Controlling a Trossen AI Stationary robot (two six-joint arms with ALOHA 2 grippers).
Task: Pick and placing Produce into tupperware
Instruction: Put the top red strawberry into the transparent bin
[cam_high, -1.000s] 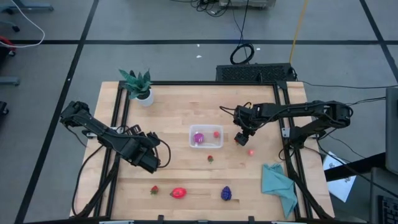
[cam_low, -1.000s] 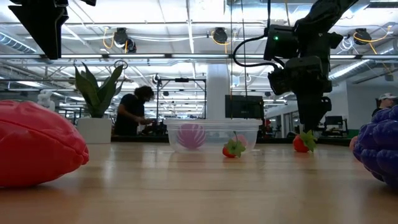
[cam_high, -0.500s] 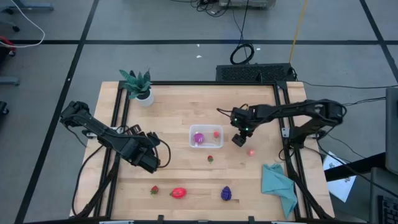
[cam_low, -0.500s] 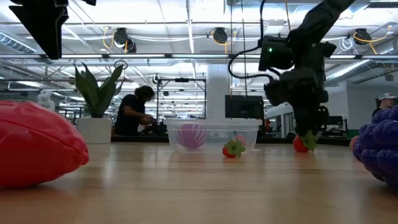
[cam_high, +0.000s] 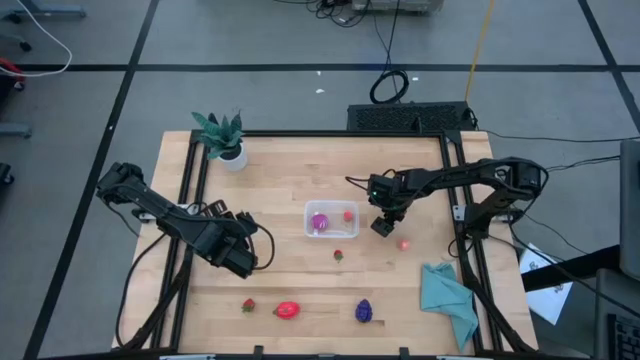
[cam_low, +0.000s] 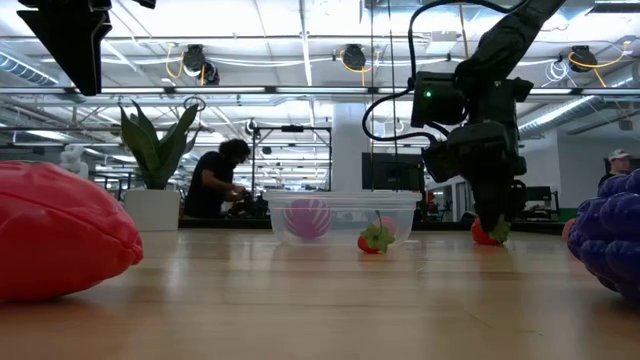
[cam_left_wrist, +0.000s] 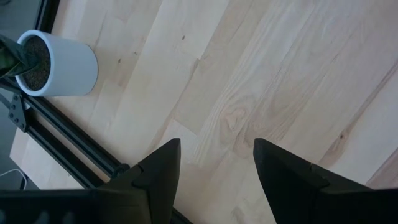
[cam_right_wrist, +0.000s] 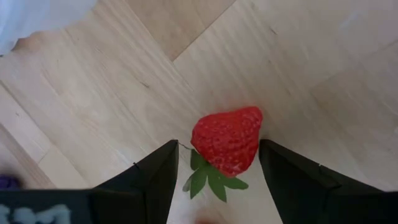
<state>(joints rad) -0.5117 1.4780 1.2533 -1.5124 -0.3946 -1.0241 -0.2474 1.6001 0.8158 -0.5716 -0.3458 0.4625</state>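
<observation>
The right claw (cam_right_wrist: 214, 180) is open around a strawberry (cam_right_wrist: 226, 140); its fingertips are cut off.

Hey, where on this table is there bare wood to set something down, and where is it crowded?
Bare wood lies between the potted plant and the tupperware, and along the far edge. The near edge is crowded: small strawberry, big red fruit, purple cluster, teal cloth. The right pincer, open, fills the gap beside the tupperware, over a strawberry.
</observation>
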